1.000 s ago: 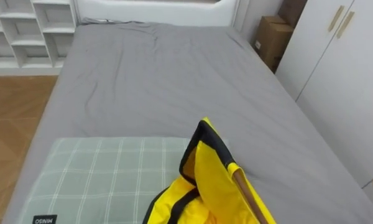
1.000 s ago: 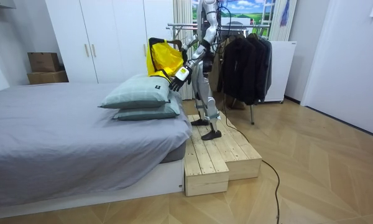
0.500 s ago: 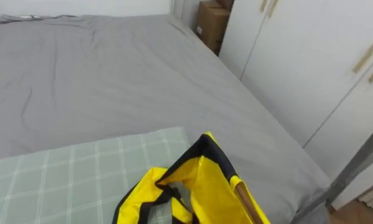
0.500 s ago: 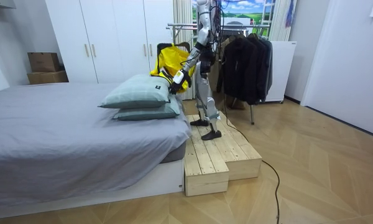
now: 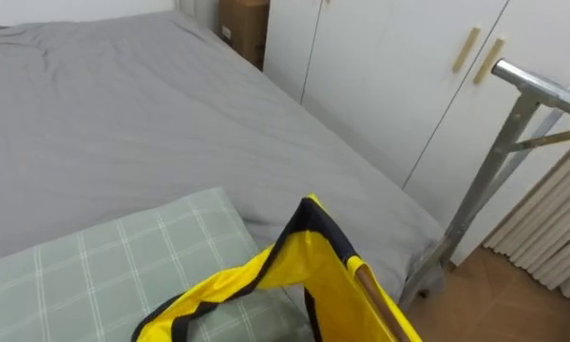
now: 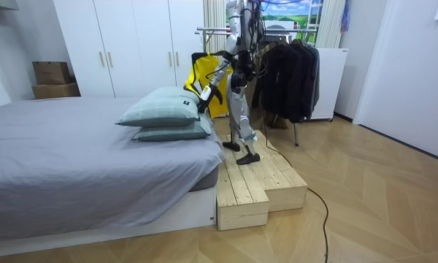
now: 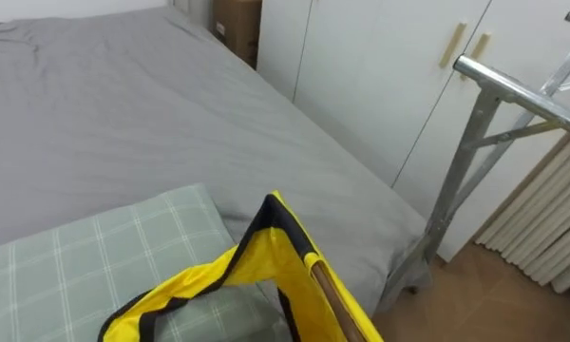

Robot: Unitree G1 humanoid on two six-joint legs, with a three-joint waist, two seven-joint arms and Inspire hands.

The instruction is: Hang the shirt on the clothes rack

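Observation:
A yellow garment (image 5: 304, 285) with black trim hangs on a wooden hanger (image 5: 372, 290) at the bottom of the eye views, above the checked pillow (image 5: 104, 266). In the room view I stand on a wooden platform (image 6: 259, 183) at the bed's pillow end. The garment (image 6: 203, 73) hangs in front of me. My left hand (image 6: 208, 93) is at its lower edge, beside the pillows. The metal clothes rack's end (image 5: 541, 85) rises at the right, its rail (image 6: 226, 31) just behind me.
The grey bed (image 5: 123, 123) stretches away on the left. White wardrobe doors (image 5: 389, 66) and a cardboard box (image 5: 242, 24) stand beyond it. A pale pleated curtain is at the right. Dark coats (image 6: 285, 69) hang on the rack.
My view has swung right from the bed toward the wardrobe and rack as I turn on the platform. The garment has come with me, nearer the rack.

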